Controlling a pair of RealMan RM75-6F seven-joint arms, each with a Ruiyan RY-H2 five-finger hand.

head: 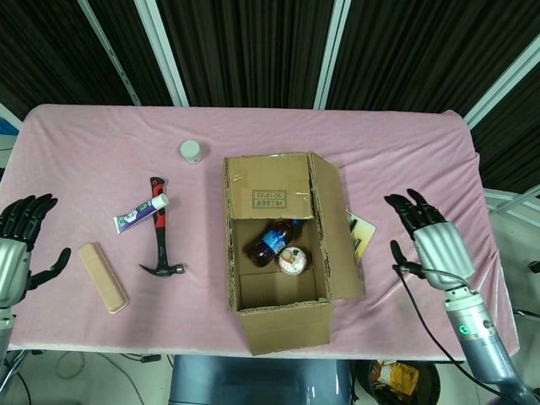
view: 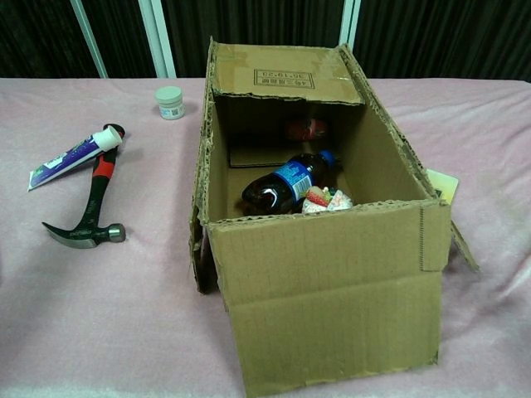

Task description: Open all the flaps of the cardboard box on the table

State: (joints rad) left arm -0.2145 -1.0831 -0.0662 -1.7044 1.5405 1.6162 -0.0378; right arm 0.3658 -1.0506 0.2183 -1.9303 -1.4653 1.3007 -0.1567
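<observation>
- Two hands show in the head view, both well apart from the box; the left hand (head: 15,253) hangs at the table's 9 o'clock edge with its fingers spread and nothing held
- just right of it a tan wooden block (head: 103,278) lies flat on the pink tablecloth (head: 405,160)
- at 1 o'clock from the block, a toothpaste tube (head: 140,213) rests across the upper handle of a hammer (head: 158,236), whose red-and-black handle points toward 12 o'clock and whose steel head sits at the near end
- a small white jar (head: 191,152) stands at 1 o'clock from the hammer, near the box's far left corner
- the cardboard box (head: 283,253) sits mid-table, open on top; its far flap (view: 286,76) lies flat over the far end at 12 o'clock with a printed stamp on it; its right flap (head: 335,228) leans outward; its near flap (view: 328,303) hangs down at 6 o'clock over the front; its left flap is too edge-on to judge
- inside lie a dark soda bottle (view: 286,182) with a blue label, a small round tub (head: 293,261) just beside it, and a red item (view: 305,128) at the far end
- a flat yellowish card (head: 361,232) pokes out from under the right flap
- the right hand (head: 428,236) hovers at 3 o'clock from the box, fingers apart, gripping nothing
</observation>
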